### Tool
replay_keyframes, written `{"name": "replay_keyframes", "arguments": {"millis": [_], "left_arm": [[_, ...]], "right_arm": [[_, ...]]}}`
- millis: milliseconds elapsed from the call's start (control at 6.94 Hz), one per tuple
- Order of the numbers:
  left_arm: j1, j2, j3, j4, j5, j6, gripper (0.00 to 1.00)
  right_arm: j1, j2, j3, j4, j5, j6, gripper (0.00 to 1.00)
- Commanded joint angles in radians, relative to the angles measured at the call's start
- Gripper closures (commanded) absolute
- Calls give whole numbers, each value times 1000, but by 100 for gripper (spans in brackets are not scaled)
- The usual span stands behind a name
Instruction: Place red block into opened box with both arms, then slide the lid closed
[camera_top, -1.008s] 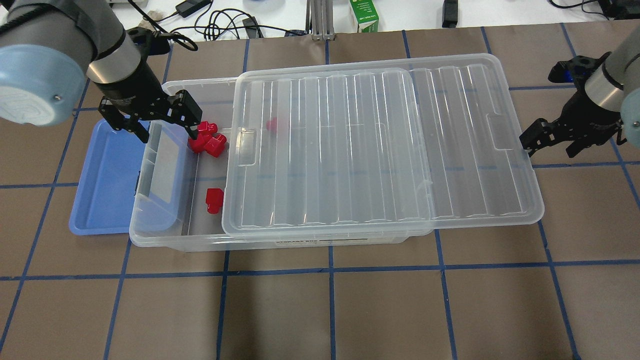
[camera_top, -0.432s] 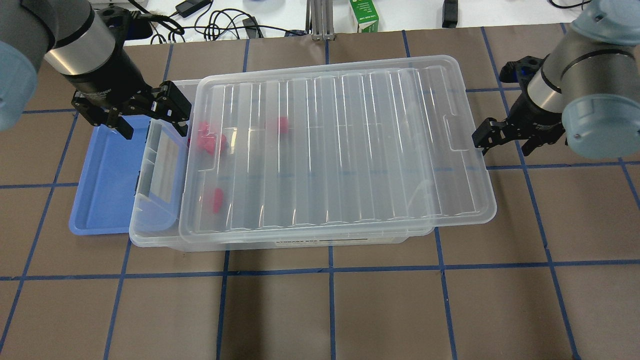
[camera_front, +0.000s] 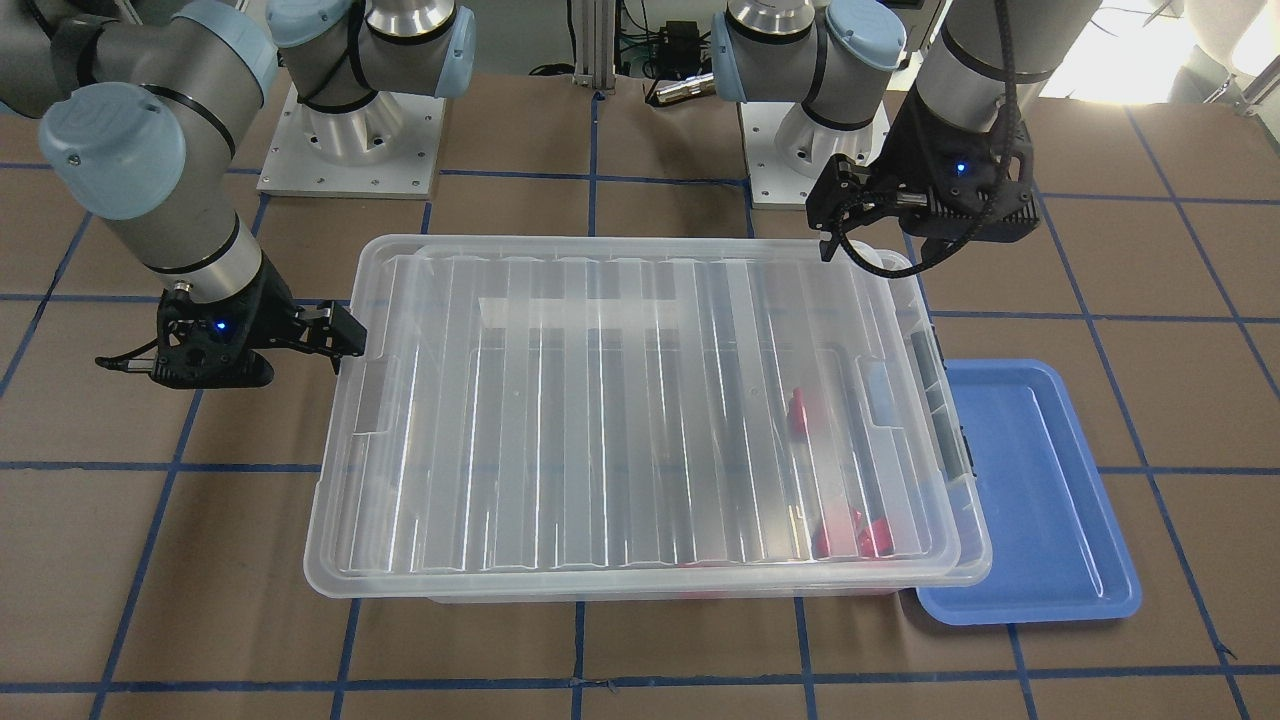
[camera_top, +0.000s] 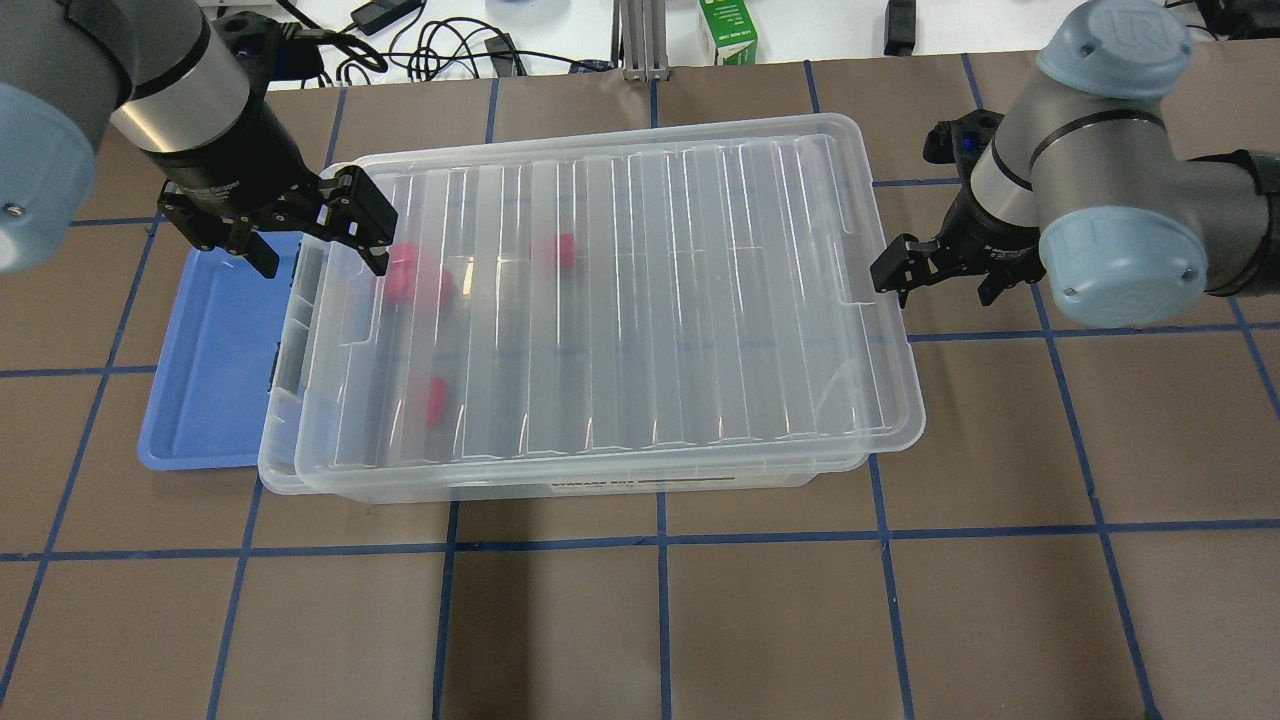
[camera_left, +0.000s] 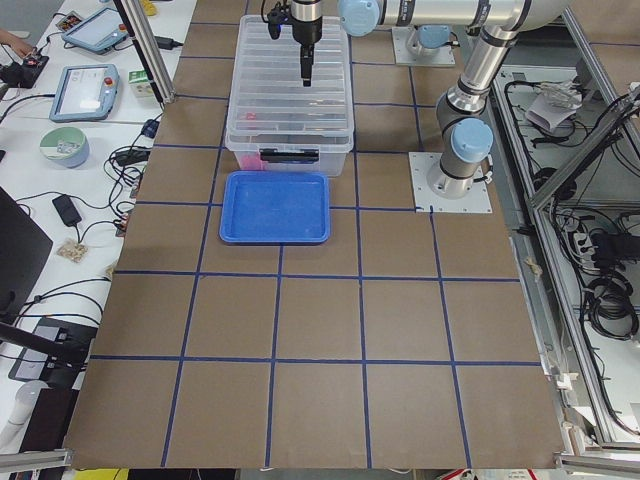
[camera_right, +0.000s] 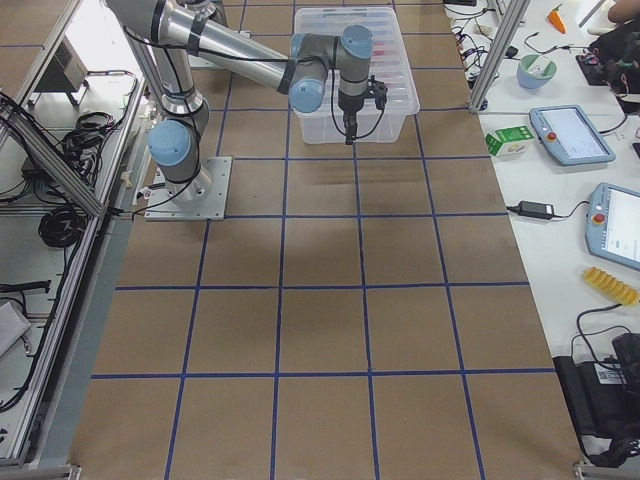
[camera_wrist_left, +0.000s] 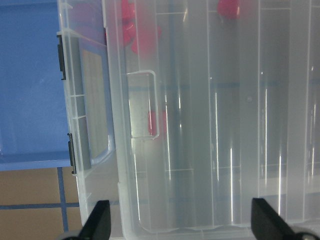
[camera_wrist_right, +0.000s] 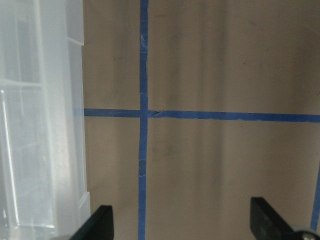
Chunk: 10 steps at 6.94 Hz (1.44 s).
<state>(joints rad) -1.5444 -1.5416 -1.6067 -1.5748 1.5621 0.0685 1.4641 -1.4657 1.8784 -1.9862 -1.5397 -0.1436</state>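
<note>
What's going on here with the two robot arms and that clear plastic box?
The lid lies over almost all of the box; only the end by the blue tray is uncovered. The right gripper, open, has one finger at the lid's opposite short end, seemingly to push it shut. The left gripper hovers open above the uncovered end. Several red blocks lie inside, under the lid.

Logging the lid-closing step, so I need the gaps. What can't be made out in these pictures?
Red blocks: overhead view, the ribbed lid blurs their shapes.
Box label text: overhead view, too small and blurred to read.
Left gripper: exterior left view, too small to judge its opening.
</note>
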Motion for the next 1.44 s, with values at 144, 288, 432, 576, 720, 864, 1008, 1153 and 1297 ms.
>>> {"name": "replay_keyframes", "arguments": {"millis": [144,288,432,576,720,864,1008,1153,1297], "left_arm": [[-19,9,4,1,3,-1,0],[-14,18,7,-10,4,0,0],[-13,17,7,-10,4,0,0],[-13,18,7,-10,4,0,0],[-17,6,-1,-7,4,-1,0],[-16,9,7,-7,3,-1,0],[-16,15,4,-8,4,0,0],[-16,14,7,-7,3,-1,0],[-16,14,7,-7,1,-1,0]], "right_arm": [[9,4,-24,-9,-3,-5,0],[9,-8,-86,9,-16,-4,0],[18,-59,-141,101,-4,5,0],[57,-100,-191,163,-8,39,0],[102,-116,-256,259,-14,136,0],[148,-114,-295,286,-20,188,0],[162,-113,-286,306,-25,191,0],[162,-108,-292,303,-37,187,0],[162,-116,-285,306,-40,187,0]]}}
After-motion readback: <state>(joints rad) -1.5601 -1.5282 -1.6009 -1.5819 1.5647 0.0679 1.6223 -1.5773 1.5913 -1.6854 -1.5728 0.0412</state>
